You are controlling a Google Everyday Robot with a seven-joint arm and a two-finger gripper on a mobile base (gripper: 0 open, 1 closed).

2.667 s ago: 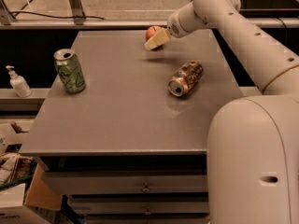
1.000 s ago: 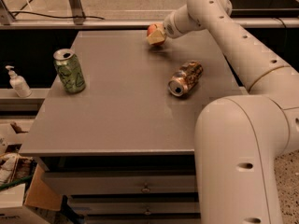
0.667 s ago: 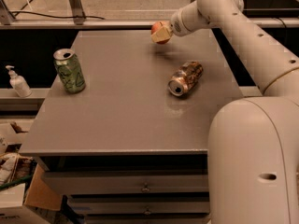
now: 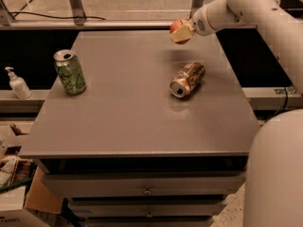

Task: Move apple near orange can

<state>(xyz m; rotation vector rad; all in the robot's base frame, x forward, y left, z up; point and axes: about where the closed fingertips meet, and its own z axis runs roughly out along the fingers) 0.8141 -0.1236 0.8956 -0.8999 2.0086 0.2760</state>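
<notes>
end effector [image 4: 183,33] pinching apple [image 4: 177,26], up off bench [image 4: 118,122], just beyond orange can [image 4: 188,79]. can lies on its side, long axis diagonal, silver top toward camera. drop spot probably further right, beside can. green can [image 4: 69,72] well apart from it.

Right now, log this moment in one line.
gripper: shut on apple, above table far side | orange can: on its side | green can: upright, left
</notes>
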